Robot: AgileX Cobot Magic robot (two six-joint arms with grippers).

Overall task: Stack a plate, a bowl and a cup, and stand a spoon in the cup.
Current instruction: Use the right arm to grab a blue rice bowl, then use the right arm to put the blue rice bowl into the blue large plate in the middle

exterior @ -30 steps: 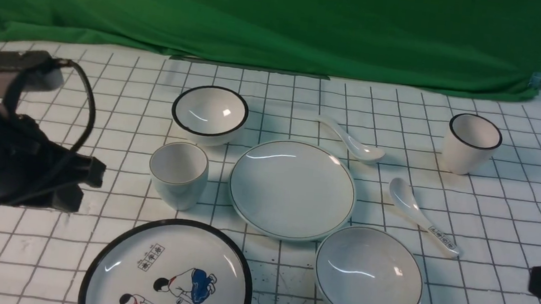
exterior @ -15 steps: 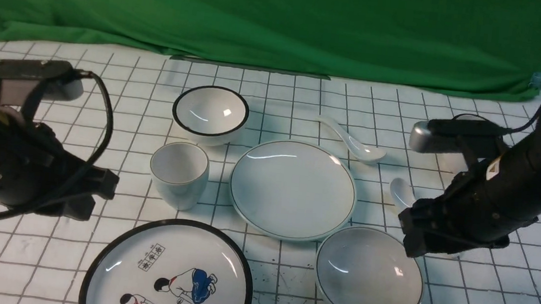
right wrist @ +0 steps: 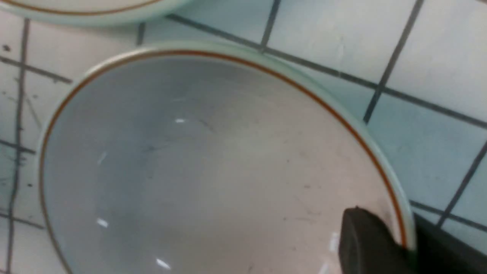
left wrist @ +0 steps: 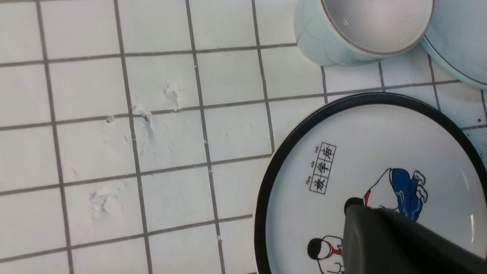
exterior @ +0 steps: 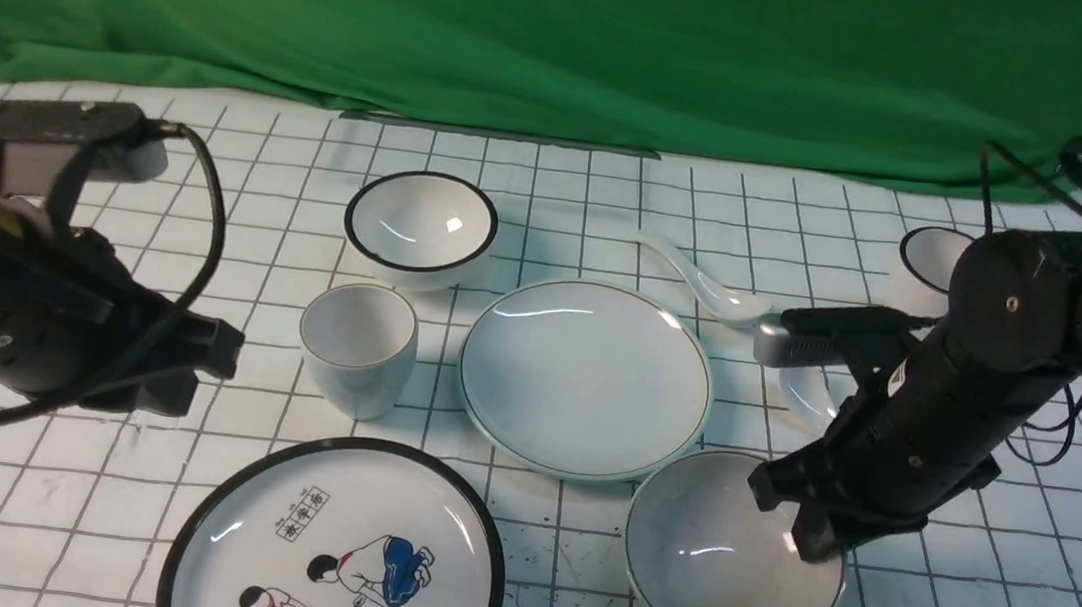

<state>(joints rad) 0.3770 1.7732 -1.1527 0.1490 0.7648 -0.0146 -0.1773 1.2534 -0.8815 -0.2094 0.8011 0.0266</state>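
Note:
The pale plate (exterior: 583,378) lies flat mid-table. Left of it stands the pale cup (exterior: 358,345), whose rim also shows in the left wrist view (left wrist: 342,42). The plain white spoon (exterior: 704,285) lies behind the plate. The shallow pale bowl (exterior: 705,562) sits at the plate's front right. My right gripper (exterior: 813,533) is shut on the bowl's right rim. One finger (right wrist: 365,243) is inside the bowl (right wrist: 209,171), the other outside. My left gripper (exterior: 192,367) hangs shut and empty, left of the cup, its tip (left wrist: 354,213) above the cartoon plate.
A black-rimmed cartoon plate (exterior: 335,543) lies at the front left. A black-rimmed white bowl (exterior: 420,226) stands at the back left, and a black-rimmed white cup (exterior: 922,268) at the back right. A printed-handle spoon (exterior: 808,392) is partly hidden behind my right arm. Green cloth hangs behind.
My right arm swung in from the right edge, came down onto the bowl's right rim and closed on it. The bowl shifted slightly. My left arm barely moved.

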